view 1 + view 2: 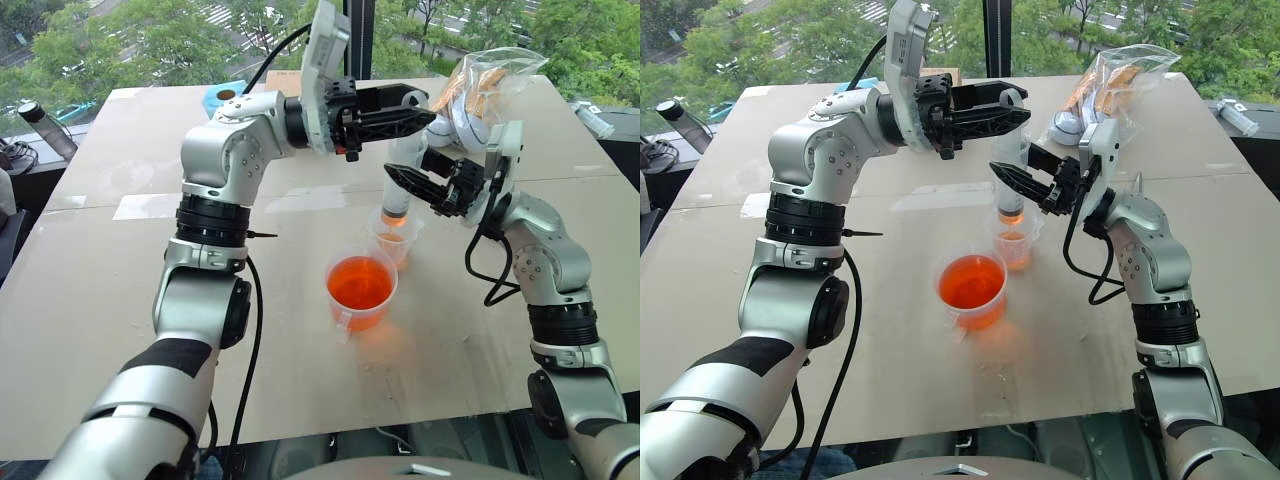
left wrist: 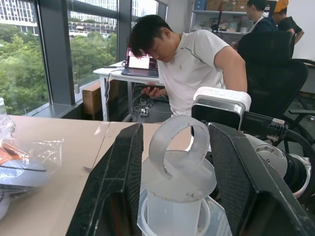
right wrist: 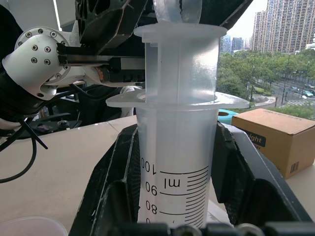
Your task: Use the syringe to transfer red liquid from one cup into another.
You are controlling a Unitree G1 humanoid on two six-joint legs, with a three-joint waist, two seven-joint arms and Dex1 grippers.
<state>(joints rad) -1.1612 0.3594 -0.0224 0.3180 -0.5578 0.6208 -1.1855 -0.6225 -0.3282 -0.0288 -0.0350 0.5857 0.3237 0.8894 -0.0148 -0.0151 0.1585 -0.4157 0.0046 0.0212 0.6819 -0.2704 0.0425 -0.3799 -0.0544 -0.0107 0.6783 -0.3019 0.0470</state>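
Office or lab workspace, upper floor; big windows (image 2: 59, 49) show treetops and towers; person (image 2: 197, 64) seated at a desk with an open laptop (image 2: 140, 64) at 3 o'clock from the tabletop (image 1: 90, 280); black office chair (image 2: 273, 69) at 4 o'clock; shelves with boxes (image 2: 216, 7) behind.
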